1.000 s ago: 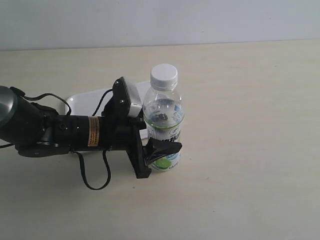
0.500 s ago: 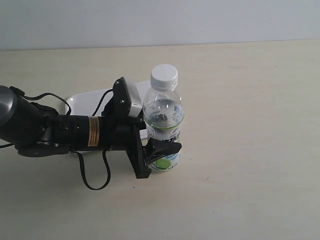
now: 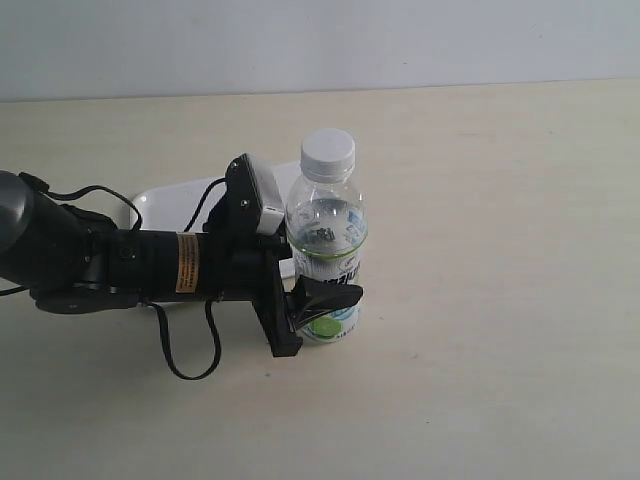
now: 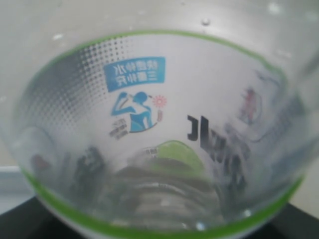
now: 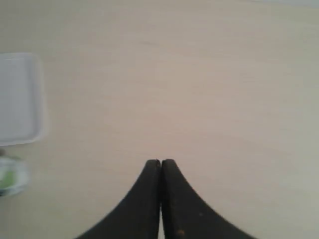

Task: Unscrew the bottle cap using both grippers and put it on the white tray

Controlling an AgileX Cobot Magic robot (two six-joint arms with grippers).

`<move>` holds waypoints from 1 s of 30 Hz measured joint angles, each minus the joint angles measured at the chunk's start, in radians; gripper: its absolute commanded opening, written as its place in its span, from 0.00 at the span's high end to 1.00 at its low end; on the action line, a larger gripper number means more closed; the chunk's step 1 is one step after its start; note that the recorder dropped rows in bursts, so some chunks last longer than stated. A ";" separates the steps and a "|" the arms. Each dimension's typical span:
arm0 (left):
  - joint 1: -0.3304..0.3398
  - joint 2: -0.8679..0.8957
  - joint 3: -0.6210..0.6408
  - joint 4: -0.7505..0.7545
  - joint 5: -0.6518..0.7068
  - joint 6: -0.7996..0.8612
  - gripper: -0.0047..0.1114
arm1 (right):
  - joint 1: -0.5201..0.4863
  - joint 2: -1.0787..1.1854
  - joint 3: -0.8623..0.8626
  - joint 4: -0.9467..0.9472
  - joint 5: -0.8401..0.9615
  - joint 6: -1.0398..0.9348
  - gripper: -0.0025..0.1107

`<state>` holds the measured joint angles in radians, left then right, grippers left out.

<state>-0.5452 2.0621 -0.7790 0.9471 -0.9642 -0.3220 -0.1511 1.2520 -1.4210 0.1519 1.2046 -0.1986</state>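
Observation:
The clear bottle [image 3: 325, 250] stands upright on the table, its white ribbed cap [image 3: 328, 152] screwed on top. My left gripper [image 3: 325, 300] reaches in from the left and is shut on the bottle's lower labelled body; its near finger [image 3: 330, 295] crosses the label. In the left wrist view the bottle [image 4: 159, 134] fills the frame and hides the jaws. The white tray [image 3: 170, 205] lies behind the left arm, partly hidden. My right gripper [image 5: 160, 163] is shut on nothing above bare table, outside the exterior view. The tray [image 5: 17, 99] and a bit of the bottle [image 5: 11, 181] show in the right wrist view.
The left arm's black body [image 3: 130, 265] with an orange label, a grey block [image 3: 262, 195] and looping cables [image 3: 185, 350] lies across the table's left side. A pale wall [image 3: 320, 40] runs along the table's far edge. Bare tabletop [image 3: 500, 300] spreads to the right of the bottle.

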 measured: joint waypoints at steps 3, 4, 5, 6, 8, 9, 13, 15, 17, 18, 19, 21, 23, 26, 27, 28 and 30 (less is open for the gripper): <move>0.000 0.000 0.000 0.000 0.002 0.000 0.96 | 0.078 0.065 -0.009 0.197 0.010 -0.080 0.72; 0.000 0.000 0.000 0.000 0.002 0.000 0.96 | 0.111 0.087 -0.010 0.220 0.010 -0.092 0.69; 0.000 0.000 0.000 0.000 0.002 0.000 0.96 | 0.144 0.109 -0.010 0.232 0.013 -0.099 0.67; 0.000 0.000 0.000 0.000 0.002 0.000 0.96 | 0.169 0.126 -0.010 0.237 0.013 -0.102 0.65; 0.000 0.000 0.000 0.000 0.002 0.000 0.96 | 0.233 0.164 -0.010 0.245 0.014 -0.108 0.61; 0.000 0.000 0.000 0.000 0.002 0.000 0.96 | 0.264 0.179 -0.010 0.248 0.014 -0.108 0.58; 0.000 0.000 0.000 0.000 0.003 -0.002 0.96 | 0.367 0.218 -0.014 0.256 0.017 -0.113 0.51; 0.000 0.000 0.000 0.000 0.005 -0.002 0.96 | 0.418 0.237 -0.026 0.256 0.019 -0.113 0.51; 0.000 -0.002 0.000 0.000 0.008 -0.002 0.96 | 0.462 0.260 -0.050 0.257 0.019 -0.108 0.51; 0.000 -0.002 0.000 0.000 0.008 -0.002 0.96 | 0.485 0.273 -0.064 0.257 0.019 -0.098 0.51; 0.000 -0.002 0.000 0.000 0.008 -0.004 0.96 | 0.508 0.288 -0.080 0.244 0.019 -0.084 0.51; 0.000 -0.002 0.000 -0.002 0.010 -0.004 0.96 | 0.549 0.321 -0.112 0.202 0.020 -0.044 0.51; 0.000 -0.002 0.000 -0.002 0.010 -0.004 0.96 | 0.592 0.359 -0.153 0.127 0.020 0.010 0.51; 0.000 -0.002 0.000 -0.002 0.010 -0.004 0.96 | 0.642 0.411 -0.207 0.029 0.020 0.084 0.51; 0.000 -0.002 0.000 -0.002 0.010 -0.004 0.96 | 0.655 0.424 -0.222 0.015 0.020 0.095 0.51; 0.000 -0.002 0.000 -0.002 0.010 -0.004 0.96 | 0.663 0.439 -0.235 0.006 0.020 0.106 0.51; 0.000 -0.002 0.000 -0.002 0.010 -0.004 0.96 | 0.678 0.464 -0.253 -0.005 0.020 0.112 0.51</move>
<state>-0.5452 2.0598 -0.7790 0.9453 -0.9542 -0.3261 0.5265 1.7163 -1.6740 0.1467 1.2248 -0.0861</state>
